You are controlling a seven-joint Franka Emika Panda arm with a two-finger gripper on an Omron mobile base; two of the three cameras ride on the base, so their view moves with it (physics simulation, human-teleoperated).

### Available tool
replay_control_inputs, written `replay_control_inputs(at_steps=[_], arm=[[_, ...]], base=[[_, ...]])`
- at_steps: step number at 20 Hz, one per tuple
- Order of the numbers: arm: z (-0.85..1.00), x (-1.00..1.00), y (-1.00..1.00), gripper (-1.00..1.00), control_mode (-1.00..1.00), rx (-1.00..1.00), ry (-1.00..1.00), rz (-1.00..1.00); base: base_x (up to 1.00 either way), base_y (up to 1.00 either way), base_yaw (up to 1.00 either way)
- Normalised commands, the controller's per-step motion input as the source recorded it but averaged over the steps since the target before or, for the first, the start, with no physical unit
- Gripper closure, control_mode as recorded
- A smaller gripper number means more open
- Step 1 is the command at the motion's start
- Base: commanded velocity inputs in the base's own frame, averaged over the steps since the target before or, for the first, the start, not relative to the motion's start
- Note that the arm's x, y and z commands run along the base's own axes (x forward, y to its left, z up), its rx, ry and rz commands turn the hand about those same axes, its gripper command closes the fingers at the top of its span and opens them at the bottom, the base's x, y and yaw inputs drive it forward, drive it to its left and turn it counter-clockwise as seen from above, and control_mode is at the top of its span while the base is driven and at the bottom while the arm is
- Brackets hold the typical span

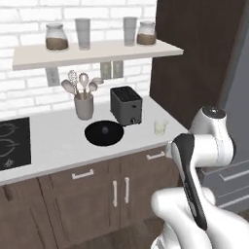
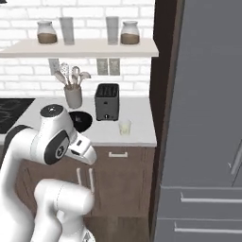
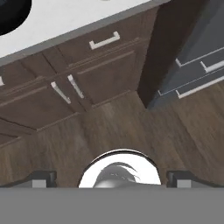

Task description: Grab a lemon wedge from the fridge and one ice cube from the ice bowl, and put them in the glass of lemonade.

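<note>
The ice bowl point(image 1: 103, 138) is a wide black dish on the white counter, left of the toaster, with a tiny greyish ice cube point(image 1: 103, 129) near its middle. Part of the ice bowl point(image 2: 83, 121) shows behind my arm, and its rim point(image 3: 11, 13) sits at the hand view's top left. The glass of lemonade point(image 1: 160, 127) point(image 2: 124, 126) stands near the counter's right end. The grey fridge point(image 2: 208, 94) point(image 1: 239, 82) stands to the right with its doors closed, so the lemon wedge is hidden. My gripper point(image 3: 113, 178) is open and empty, held low and pointing down at the wooden floor in front of the cabinets.
A dark toaster point(image 1: 126, 104) and a utensil holder point(image 1: 83, 106) stand behind the bowl. The shelf point(image 1: 97, 51) holds jars and tall glasses. A black stove top point(image 1: 13, 142) lies at the left. The fridge drawers point(image 3: 197, 70) and the cabinet doors point(image 3: 65, 87) are closed.
</note>
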Motion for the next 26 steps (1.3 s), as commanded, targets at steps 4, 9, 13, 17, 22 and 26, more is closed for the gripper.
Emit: replay_control_inputs(at_steps=[4,9,13,17,22,26], arm=[[0.00,0.00,0.00,-1.00,1.00,0.00,0.00,0.00],[0.00,0.00,0.00,-1.00,1.00,0.00,0.00,0.00],[0.00,0.00,0.00,-1.00,1.00,0.00,0.00,0.00],[0.00,0.00,0.00,-1.00,1.00,0.00,0.00,0.00],[0.00,0.00,0.00,-1.00,1.00,0.00,0.00,0.00],[0.00,0.00,0.00,-1.00,1.00,0.00,0.00,0.00]], base=[[0.00,-1.00,-0.18],[0.04,-1.00,0.08],[-0.38,-1.00,0.21],[0.29,-0.93,0.32],[0.16,-0.91,0.33],[-0.20,-0.35,0.16]])
